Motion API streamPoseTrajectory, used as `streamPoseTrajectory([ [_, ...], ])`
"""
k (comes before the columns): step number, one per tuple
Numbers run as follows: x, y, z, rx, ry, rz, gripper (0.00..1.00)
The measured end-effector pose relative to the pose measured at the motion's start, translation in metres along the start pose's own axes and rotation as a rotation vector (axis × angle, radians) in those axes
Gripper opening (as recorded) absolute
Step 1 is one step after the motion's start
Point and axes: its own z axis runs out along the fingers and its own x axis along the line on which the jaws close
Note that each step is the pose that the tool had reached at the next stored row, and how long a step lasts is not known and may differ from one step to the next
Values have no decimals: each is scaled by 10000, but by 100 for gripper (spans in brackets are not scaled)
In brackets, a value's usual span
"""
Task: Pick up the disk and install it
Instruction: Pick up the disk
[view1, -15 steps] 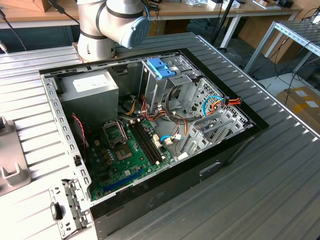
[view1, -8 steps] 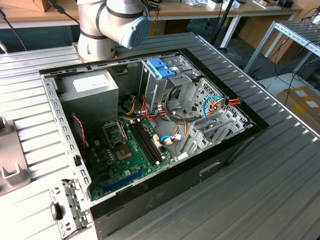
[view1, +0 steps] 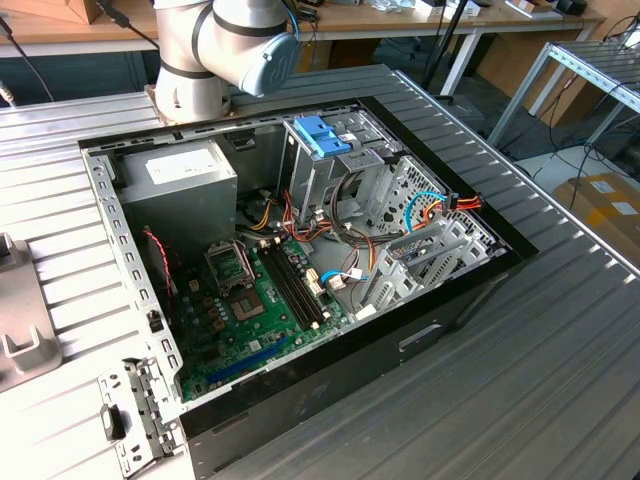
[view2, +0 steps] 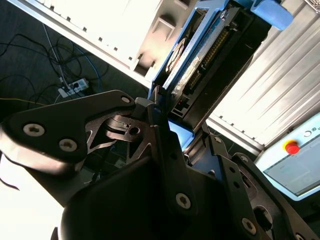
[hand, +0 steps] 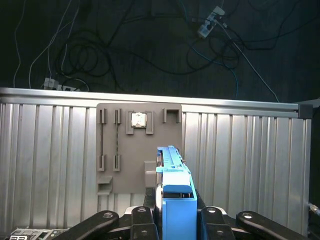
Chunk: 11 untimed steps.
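The disk (hand: 175, 172) stands on edge between my gripper's (hand: 176, 212) fingers in the first wrist view, its blue side rail facing the camera. In the second wrist view the disk (view2: 202, 52) shows a dark body, a connector row and blue rails, and it reaches away from the gripper (view2: 172, 122). The fingers (view2: 150, 112) close against its near end. The disk hangs over the ribbed metal table (hand: 50, 165), in front of a grey fixture plate (hand: 117, 145). The open computer case (view1: 300, 260) lies on the table in the exterior view.
Inside the case are a grey power supply (view1: 180, 175), a metal drive cage with a blue latch (view1: 325, 135), the motherboard (view1: 250, 300) and loose cables (view1: 440, 205). The arm's base (view1: 215, 50) stands behind the case. A pendant with a red button (view2: 291, 146) lies nearby. Cables cross the floor (hand: 125, 45).
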Motion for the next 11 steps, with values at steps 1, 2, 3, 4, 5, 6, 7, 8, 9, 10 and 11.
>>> streamPoseTrajectory([
  [1,0,-2,0,0,0,0,37],
  [2,0,-5,0,0,0,0,37],
  [3,0,-8,0,0,0,0,37],
  [4,1,-11,0,1,0,0,37],
  [5,1,-14,0,1,0,0,37],
  [6,1,-17,-1,-1,0,0,37],
  [7,1,-19,-1,-1,0,0,37],
  [8,1,-24,-1,1,0,0,37],
  [9,1,-27,-1,-1,0,0,37],
  [10,1,-30,-1,0,0,0,37],
  [11,1,-33,-1,0,0,0,37],
])
